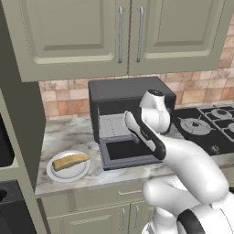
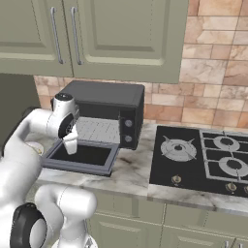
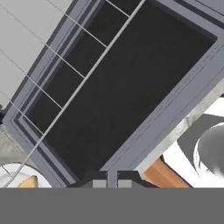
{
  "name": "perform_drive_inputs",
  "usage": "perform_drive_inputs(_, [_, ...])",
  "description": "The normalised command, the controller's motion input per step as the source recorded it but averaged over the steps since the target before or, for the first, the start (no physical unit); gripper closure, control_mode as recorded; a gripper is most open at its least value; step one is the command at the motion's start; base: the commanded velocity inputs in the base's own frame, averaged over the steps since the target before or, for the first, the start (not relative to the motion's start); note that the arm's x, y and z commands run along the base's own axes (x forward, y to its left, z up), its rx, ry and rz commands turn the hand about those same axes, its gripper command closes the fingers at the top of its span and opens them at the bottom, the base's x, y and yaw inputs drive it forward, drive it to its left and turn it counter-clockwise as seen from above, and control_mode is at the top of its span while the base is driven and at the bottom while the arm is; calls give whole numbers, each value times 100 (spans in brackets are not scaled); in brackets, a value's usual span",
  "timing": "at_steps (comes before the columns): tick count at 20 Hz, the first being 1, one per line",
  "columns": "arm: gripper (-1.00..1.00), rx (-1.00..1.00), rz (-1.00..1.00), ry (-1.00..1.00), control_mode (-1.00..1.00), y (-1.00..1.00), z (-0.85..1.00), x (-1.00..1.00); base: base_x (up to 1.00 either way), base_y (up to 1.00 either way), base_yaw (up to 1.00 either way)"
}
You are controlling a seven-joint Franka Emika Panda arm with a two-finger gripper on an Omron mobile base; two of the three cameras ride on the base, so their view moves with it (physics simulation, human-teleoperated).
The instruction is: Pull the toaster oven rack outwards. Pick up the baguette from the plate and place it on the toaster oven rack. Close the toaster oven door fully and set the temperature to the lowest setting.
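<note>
The dark grey toaster oven (image 1: 128, 91) (image 2: 106, 94) stands on the counter with its door (image 1: 123, 151) (image 2: 82, 155) (image 3: 131, 87) folded down flat. The wire rack (image 1: 112, 125) (image 2: 97, 130) sticks out of the cavity. In the hand view its front wire (image 3: 83, 81) crosses above the door's dark glass. My gripper (image 2: 71, 147) (image 3: 111, 183) points down over the door, just in front of the rack, with its fingertips slightly apart and nothing visible between them. The baguette (image 1: 70, 161) (image 3: 28, 181) lies on the white plate (image 1: 50, 171) (image 3: 8, 173), left of the oven.
A black gas hob (image 1: 205, 123) (image 2: 203, 155) lies to the oven's right. Round knobs (image 2: 128, 131) sit on the oven's right strip. Green wall cabinets (image 1: 123, 32) hang above. The marble counter's front edge (image 1: 91, 183) runs just below the plate and door.
</note>
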Motion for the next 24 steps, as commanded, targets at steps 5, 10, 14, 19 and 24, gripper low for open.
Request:
perform_drive_inputs(5, [-100,1,1,0,-100,-18,38,-23,0,0,0])
perform_drive_inputs(10, [-100,-7,14,-6,-100,-13,28,3,0,0,0])
perform_drive_inputs(14, [-100,-16,25,-3,-100,-10,6,49,0,0,0])
perform_drive_inputs(19, [-100,-14,30,-6,-100,0,-2,77,0,0,0])
perform_drive_inputs(24, [-100,-3,13,-1,-100,-1,-11,34,0,0,0])
